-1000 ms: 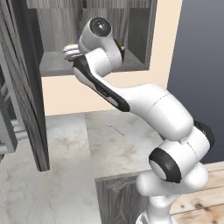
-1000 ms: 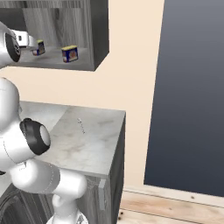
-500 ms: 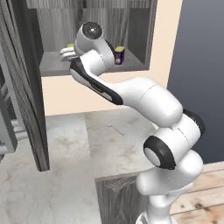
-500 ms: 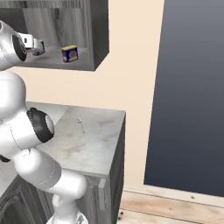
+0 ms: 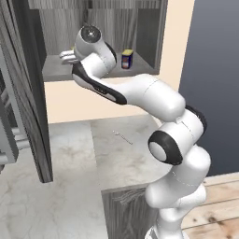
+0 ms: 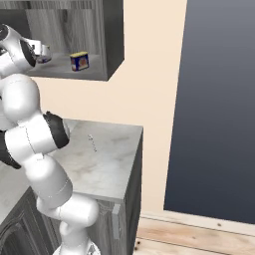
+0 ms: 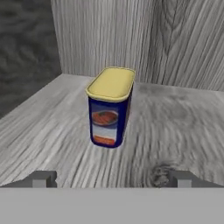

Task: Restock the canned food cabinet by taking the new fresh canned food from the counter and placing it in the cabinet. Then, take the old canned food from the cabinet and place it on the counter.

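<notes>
- Hand view: a blue can with a yellow lid stands upright on the pale shelf floor of the cabinet, straight ahead of the gripper and centred between its two finger tips.
- The fingers are spread wide with nothing between them; the can sits clear of both tips, a little further into the cabinet, its long axis vertical and its narrow face turned towards the camera.
- Left base view: the arm reaches up from the base into the open cabinet, with a blue can visible on the shelf to the right of the wrist.
- Right base view: the same can stands on the shelf near the gripper, while the counter lies well below.
- Judged from this, a straight advance would bring the can between the fingers for a side grasp.
</notes>
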{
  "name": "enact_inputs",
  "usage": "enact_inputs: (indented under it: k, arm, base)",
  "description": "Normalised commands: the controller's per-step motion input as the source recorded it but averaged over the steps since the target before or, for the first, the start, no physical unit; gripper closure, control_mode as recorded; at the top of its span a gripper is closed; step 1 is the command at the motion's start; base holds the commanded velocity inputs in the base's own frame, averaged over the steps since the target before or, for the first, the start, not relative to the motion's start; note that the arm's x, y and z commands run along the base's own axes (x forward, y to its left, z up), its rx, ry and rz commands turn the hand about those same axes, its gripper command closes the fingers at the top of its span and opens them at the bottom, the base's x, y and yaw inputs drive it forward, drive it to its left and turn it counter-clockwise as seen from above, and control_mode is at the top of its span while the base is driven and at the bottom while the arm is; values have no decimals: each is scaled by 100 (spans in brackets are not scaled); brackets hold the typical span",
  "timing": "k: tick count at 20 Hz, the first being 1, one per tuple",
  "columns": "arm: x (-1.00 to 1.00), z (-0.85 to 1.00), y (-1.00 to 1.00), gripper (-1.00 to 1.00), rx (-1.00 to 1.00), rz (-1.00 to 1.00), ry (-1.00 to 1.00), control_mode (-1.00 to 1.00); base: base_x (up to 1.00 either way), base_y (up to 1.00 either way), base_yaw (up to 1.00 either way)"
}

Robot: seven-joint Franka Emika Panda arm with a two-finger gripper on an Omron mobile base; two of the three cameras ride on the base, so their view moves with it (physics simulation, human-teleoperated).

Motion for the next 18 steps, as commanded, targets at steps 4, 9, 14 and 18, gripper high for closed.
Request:
enact_inputs:
  k: [4,9,14,18]
  arm:
    - [53,-1,11,-100,-1,-5,4,-100]
    - [33,0,23,-100,-3,-6,3,-100]
    - [23,0,21,-100,-4,-7,3,-100]
    - [26,-6,1,-100,-5,-4,0,-100]
  base:
    - [0,0,0]
    - [0,0,0]
    - [0,0,0]
    - [0,0,0]
